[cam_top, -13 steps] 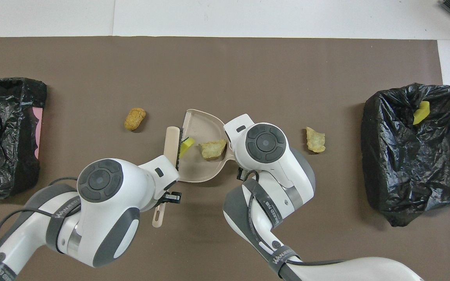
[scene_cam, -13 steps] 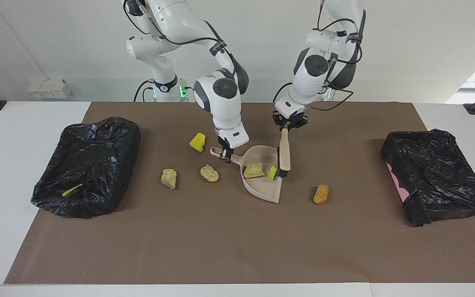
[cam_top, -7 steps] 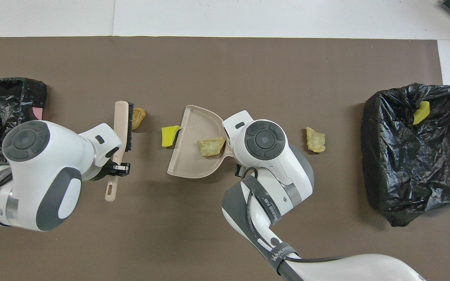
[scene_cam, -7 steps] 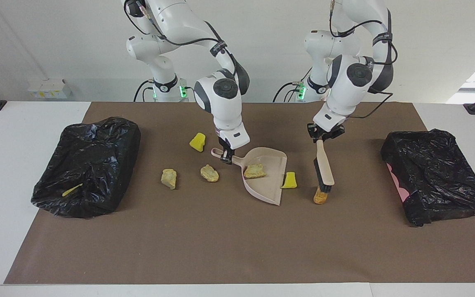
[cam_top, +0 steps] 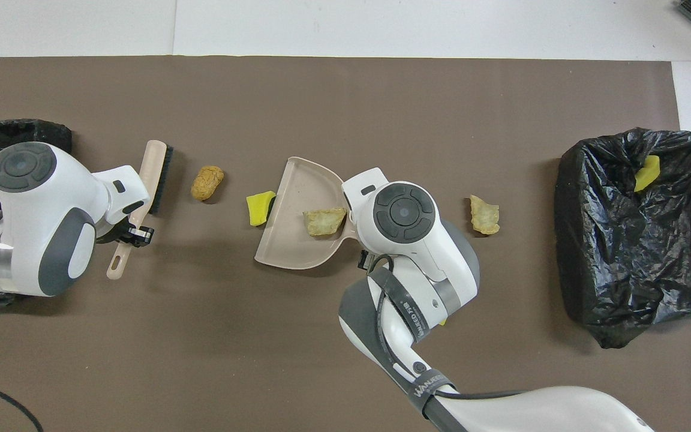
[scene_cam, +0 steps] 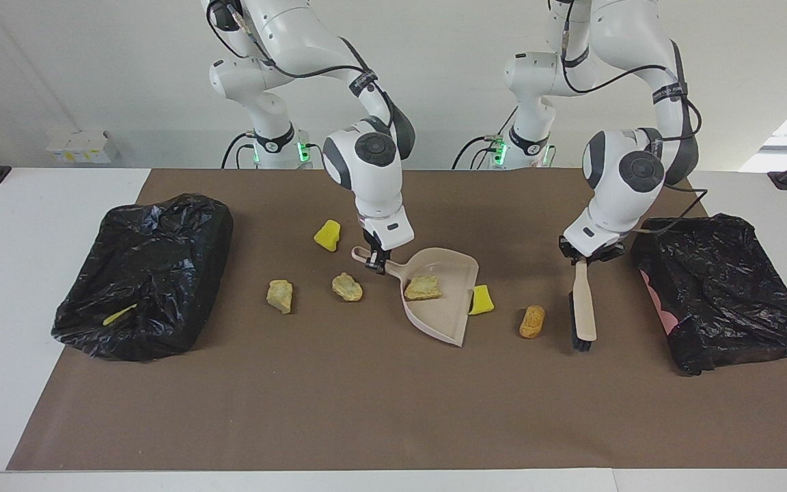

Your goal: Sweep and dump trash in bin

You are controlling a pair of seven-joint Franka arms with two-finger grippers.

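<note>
Swinging away from the dustpan (scene_cam: 448, 314), the left hand (scene_cam: 583, 260) had carried the brush (scene_cam: 583, 311) out toward the left arm's end of the worktop. In the facing view the brush stood bristles down at 3 o'clock of the orange-brown piece (scene_cam: 532, 321), its handle pinched in that hand. The yellow sponge bit (scene_cam: 481, 300), earlier inside the pan, now lay just outside the pan's mouth at 3 o'clock. One beige chunk (scene_cam: 423, 288) remained in the pan. The right hand (scene_cam: 376, 262) was clamped on the pan's handle. Three more lumps lay loose at 9 to 10 o'clock of the pan.

Seen from overhead, the brush (cam_top: 156, 174) stood at 9 o'clock of the orange-brown piece (cam_top: 207, 182). That piece and the yellow sponge bit (cam_top: 260, 207) lined up between the bristles and the dustpan (cam_top: 297, 255). The beige chunk (cam_top: 324, 220) sat deep in the pan.

Judging from this, one piece had been lost, but a single stroke toward the pan could gather both.
</note>
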